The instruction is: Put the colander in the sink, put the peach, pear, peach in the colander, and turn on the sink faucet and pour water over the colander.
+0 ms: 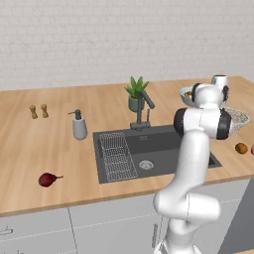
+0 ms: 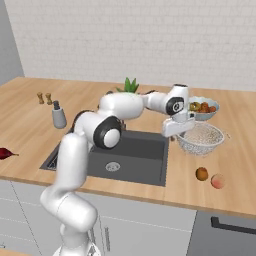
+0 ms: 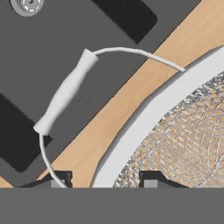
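The colander point(image 2: 202, 136) point(image 1: 239, 119) stands on the counter just right of the sink point(image 2: 135, 150) point(image 1: 154, 144). My gripper point(image 2: 177, 131) point(image 3: 105, 180) is at its left rim, open, with one finger inside the mesh and one outside. Its white handle point(image 3: 65, 92) on a wire loop hangs out over the sink point(image 3: 87, 35). Two peaches point(image 2: 202, 173) point(image 2: 218, 181) lie on the counter in front of the colander. The pear point(image 1: 47, 179) point(image 2: 4, 153) lies far left of the sink. The faucet point(image 1: 144, 106) stands behind the basin; no water runs.
A bowl of mixed fruit point(image 2: 202, 107) sits behind the colander. A soap dispenser point(image 1: 79, 126), a potted plant point(image 1: 135, 92) and two small shakers point(image 1: 38, 111) stand along the back. A wire rack point(image 1: 117, 155) fills the sink's left part.
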